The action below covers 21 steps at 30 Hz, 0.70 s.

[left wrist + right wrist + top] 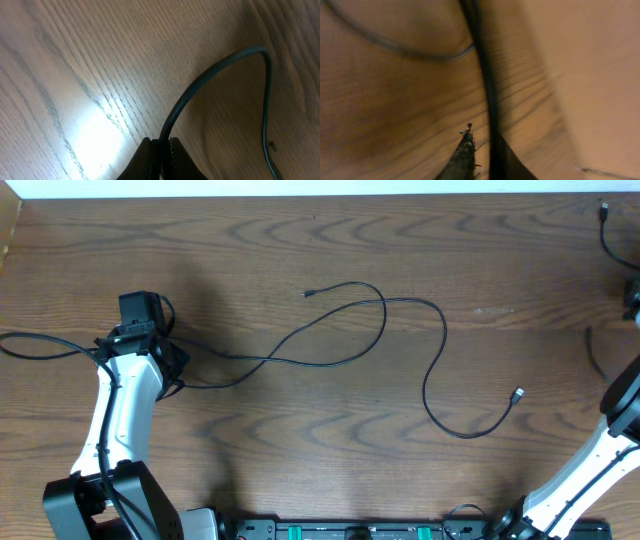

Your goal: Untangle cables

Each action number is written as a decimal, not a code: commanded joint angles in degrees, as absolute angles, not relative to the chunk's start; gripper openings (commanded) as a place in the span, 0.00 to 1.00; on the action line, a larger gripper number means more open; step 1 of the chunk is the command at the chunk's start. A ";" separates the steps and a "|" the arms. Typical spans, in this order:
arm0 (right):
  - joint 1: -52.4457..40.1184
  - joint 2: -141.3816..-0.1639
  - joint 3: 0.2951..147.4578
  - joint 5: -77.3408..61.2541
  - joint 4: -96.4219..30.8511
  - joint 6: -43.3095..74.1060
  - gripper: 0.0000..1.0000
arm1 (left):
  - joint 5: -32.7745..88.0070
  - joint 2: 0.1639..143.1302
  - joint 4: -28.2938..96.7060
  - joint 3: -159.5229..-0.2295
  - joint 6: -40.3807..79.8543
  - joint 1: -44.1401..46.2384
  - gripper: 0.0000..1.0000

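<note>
Thin black cables (345, 340) lie looped across the middle of the wooden table (300, 440). One free end (307, 294) points left, and a small plug (518, 393) rests at centre right. At the table's left, my left gripper (161, 141) is shut on a black cable (210, 75), which rises from the jaws and bends right. In the right wrist view my right gripper (482, 137) stands slightly open. A black cable (487, 85) passes between its fingers along the right finger, with a gap to the left fingertip (466, 135).
The left arm (125, 395) stands over the left side of the table. The right arm (610, 440) reaches up along the right edge. More black cord (610, 235) lies at the far right corner. A black wire (45, 345) trails off the left edge.
</note>
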State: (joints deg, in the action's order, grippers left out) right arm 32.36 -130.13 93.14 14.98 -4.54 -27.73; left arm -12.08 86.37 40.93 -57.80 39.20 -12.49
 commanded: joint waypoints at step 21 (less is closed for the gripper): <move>31.62 -111.46 101.49 -7.51 -9.74 5.65 0.01 | -11.97 86.04 41.32 -58.83 39.75 -12.51 0.09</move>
State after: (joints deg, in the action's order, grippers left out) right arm 31.90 -115.52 99.57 1.58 -8.95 -2.52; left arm -11.88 86.37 40.97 -57.80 39.20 -12.49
